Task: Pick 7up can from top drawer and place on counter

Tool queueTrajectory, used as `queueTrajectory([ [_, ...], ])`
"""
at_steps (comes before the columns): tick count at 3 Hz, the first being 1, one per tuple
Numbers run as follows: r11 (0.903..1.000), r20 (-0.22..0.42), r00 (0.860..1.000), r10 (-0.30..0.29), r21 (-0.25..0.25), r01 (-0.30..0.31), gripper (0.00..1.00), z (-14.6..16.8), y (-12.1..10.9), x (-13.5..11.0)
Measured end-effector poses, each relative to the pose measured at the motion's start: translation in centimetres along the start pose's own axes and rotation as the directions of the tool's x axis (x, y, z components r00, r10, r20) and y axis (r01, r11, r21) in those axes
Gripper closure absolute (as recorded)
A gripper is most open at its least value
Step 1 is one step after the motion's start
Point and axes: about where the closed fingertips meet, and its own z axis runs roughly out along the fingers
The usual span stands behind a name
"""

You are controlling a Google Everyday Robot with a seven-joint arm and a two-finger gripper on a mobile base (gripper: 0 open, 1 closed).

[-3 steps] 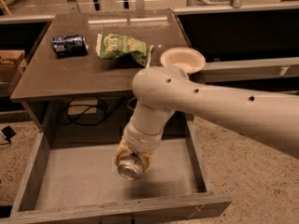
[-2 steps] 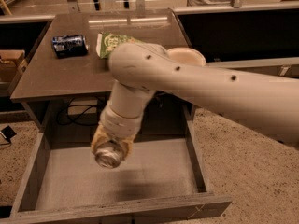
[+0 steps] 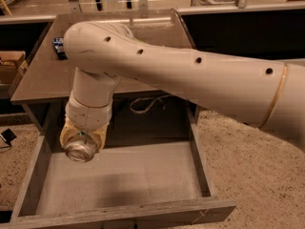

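Gripper [image 3: 81,144]: hangs off the wrist at the left, over the left part of the pulled-out drawer and in front of the counter's near edge.
7up can [image 3: 78,153]: sits in the gripper with its shiny round end facing us. We can't really read the print from this angle. It's up off the drawer floor and not on the counter yet.
Why it's held like that: the gripper clamps the can's sides, so the end pokes out toward us. We reckon the lift is done and the carry up to the counter is the step in hand.
Dark blue can [image 3: 58,46]: on the counter's left, mostly hidden behind the arm. It's not ours, so we'd keep the drop away from it.
Counter [image 3: 43,80]: has a bare patch at the near left, near the gripper. Looks like a handy landing spot to us.
Top drawer [image 3: 128,175]: pulled well out, which is what gives the arm room to reach down inside.
Cord [image 3: 147,104]: a loose loop hangs in the cabinet behind the drawer, well apart from the gripper.
Arm [image 3: 200,75]: comes in from the right, crosses over the counter and hides a lot of it.
Grip: closed on the can, tan fingers [image 3: 67,136] snug on either side, only as wide as the can itself.
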Motion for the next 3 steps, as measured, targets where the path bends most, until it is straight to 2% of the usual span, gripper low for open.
queueTrajectory([
  [1, 0.9996, -0.047, 0.999, 0.014, -0.022, -0.015, 1.00, -0.9, -0.8, 0.8],
  [2, 0.9980, -0.110, 0.994, 0.000, -0.063, -0.008, 1.00, -2.3, -1.8, 4.4],
  [3, 0.9929, -0.145, 0.988, -0.047, -0.115, 0.030, 1.00, -3.6, -3.0, 9.6],
])
